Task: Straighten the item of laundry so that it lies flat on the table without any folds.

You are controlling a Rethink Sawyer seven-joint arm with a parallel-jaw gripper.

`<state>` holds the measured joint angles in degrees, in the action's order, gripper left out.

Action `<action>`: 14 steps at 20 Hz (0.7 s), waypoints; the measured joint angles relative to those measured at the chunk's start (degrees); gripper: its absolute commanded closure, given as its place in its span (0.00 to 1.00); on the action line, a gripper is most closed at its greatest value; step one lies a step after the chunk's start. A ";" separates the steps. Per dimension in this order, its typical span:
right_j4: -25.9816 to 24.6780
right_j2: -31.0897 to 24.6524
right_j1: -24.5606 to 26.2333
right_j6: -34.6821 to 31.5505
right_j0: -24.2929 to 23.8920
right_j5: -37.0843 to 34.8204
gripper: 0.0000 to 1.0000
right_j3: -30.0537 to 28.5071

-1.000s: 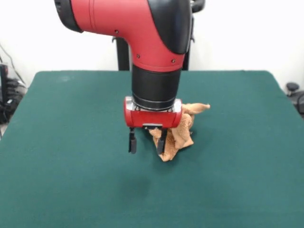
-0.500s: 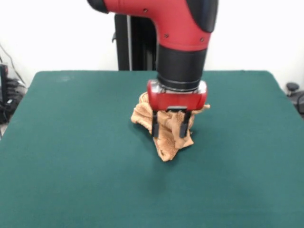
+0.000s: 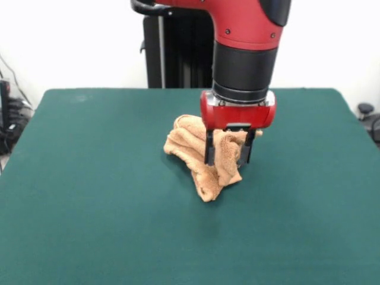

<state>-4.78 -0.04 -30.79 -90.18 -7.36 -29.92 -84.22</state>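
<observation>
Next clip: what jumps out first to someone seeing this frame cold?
The big red and black arm dropping in from the top, right over the middle of the table. Beneath it sits a crumpled light-orange towel, bunched up rather than flat. The claw hangs open with its black fingers straddling the towel's right-hand part.

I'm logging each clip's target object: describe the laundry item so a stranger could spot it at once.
On the dark green table, look just right of centre, under the red arm's pincer. There sits a light-orange terry towel, crumpled into a lumpy heap, not flat. It is the only loose thing on the cloth, and the pincer's open fingers straddle its right part.
</observation>
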 measured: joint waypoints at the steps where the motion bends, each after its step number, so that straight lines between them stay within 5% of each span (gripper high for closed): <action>1: 0.08 -0.01 0.00 0.00 -0.03 0.28 0.00 0.00; 14: 0.43 -0.94 4.36 0.00 -2.36 9.67 0.00 -0.14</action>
<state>-4.36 -0.98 -26.43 -90.18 -9.72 -20.26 -84.36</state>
